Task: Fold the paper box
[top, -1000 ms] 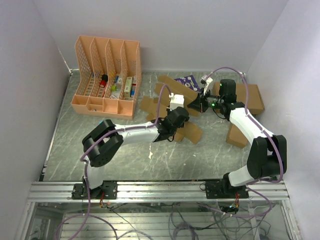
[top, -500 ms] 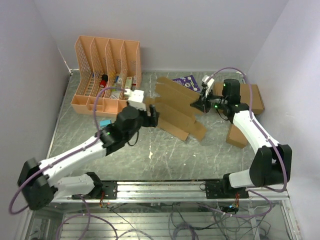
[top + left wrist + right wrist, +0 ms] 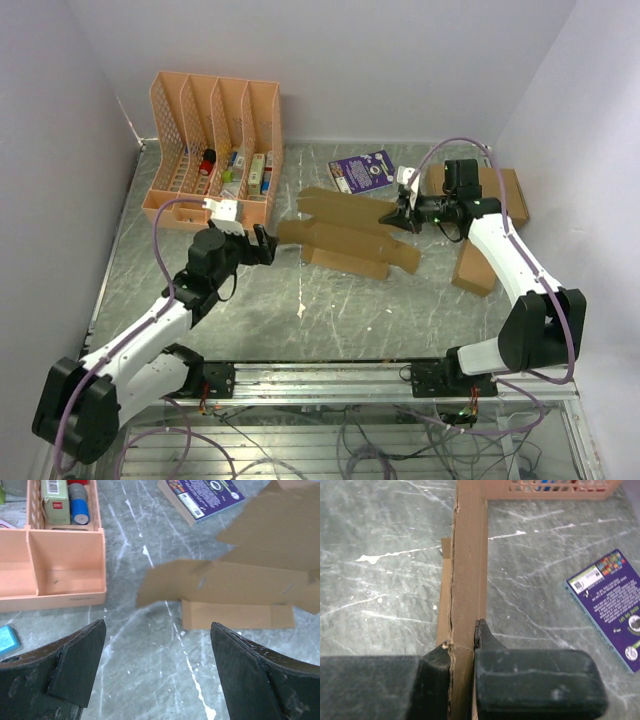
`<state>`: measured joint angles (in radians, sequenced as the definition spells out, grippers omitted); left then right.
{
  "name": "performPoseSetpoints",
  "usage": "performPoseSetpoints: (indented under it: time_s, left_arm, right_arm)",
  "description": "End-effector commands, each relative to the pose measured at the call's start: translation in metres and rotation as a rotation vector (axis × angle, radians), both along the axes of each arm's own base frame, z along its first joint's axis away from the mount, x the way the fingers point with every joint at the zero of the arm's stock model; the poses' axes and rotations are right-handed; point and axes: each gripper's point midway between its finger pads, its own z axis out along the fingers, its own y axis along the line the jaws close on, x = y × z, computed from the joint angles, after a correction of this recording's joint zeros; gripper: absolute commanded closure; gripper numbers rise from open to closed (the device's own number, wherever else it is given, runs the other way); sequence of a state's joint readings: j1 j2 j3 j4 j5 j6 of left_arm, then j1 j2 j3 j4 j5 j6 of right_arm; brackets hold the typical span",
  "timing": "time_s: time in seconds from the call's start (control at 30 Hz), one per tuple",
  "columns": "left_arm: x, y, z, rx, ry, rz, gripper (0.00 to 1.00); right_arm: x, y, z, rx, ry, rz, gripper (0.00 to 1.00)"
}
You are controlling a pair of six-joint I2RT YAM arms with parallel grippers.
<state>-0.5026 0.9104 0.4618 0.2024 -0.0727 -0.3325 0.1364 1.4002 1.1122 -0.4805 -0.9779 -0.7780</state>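
The paper box (image 3: 345, 238) is a wide, flat brown die-cut sheet in the middle of the table. One flap lies on the table and the rest is lifted. My right gripper (image 3: 402, 214) is shut on its right edge. In the right wrist view the cardboard (image 3: 468, 565) runs edge-on between the closed fingers of the right gripper (image 3: 463, 656). My left gripper (image 3: 263, 245) stands open just left of the sheet, touching nothing. In the left wrist view the left gripper (image 3: 157, 666) has only bare table between its fingers (image 3: 75, 662), with the sheet (image 3: 225, 582) ahead.
An orange file organizer (image 3: 212, 150) with small items stands at the back left. A purple booklet (image 3: 362, 170) lies behind the sheet. A large brown cardboard box (image 3: 503, 193) and a small brown carton (image 3: 474, 270) sit at the right, by the wall. A small blue item (image 3: 7, 640) lies near the organizer.
My left gripper has opened wide and pulled back to the left, away from the sheet. The sheet has spread out lower and flatter. The right gripper keeps its hold.
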Motion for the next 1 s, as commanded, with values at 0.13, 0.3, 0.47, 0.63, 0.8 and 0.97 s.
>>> performPoseSetpoints:
  time_s: [0.13, 0.3, 0.47, 0.63, 0.8, 0.97]
  left_arm:
    - [0.008, -0.013, -0.019, -0.122, -0.070, -0.158, 0.01]
    - [-0.005, -0.013, -0.007, -0.123, -0.240, -0.209, 0.02]
    - [-0.008, -0.012, -0.019, -0.056, -0.241, -0.239, 0.06]
    - [-0.012, -0.012, -0.021, -0.081, -0.260, -0.237, 0.10]
    - [-0.006, -0.010, -0.034, -0.079, -0.158, -0.205, 0.12]
    - [-0.003, -0.009, -0.040, -0.109, -0.070, -0.165, 0.12]
  right_arm:
    - [-0.030, 0.004, -0.002, -0.021, -0.034, 0.189, 1.00]
    - [-0.034, 0.001, -0.017, -0.054, -0.111, 0.207, 1.00]
    - [-0.032, -0.002, -0.035, -0.092, -0.210, 0.196, 1.00]
    - [-0.031, -0.004, -0.042, -0.122, -0.276, 0.212, 1.00]
    - [-0.028, -0.004, -0.035, -0.122, -0.296, 0.190, 1.00]
    - [-0.003, -0.008, -0.010, -0.120, -0.356, 0.087, 1.00]
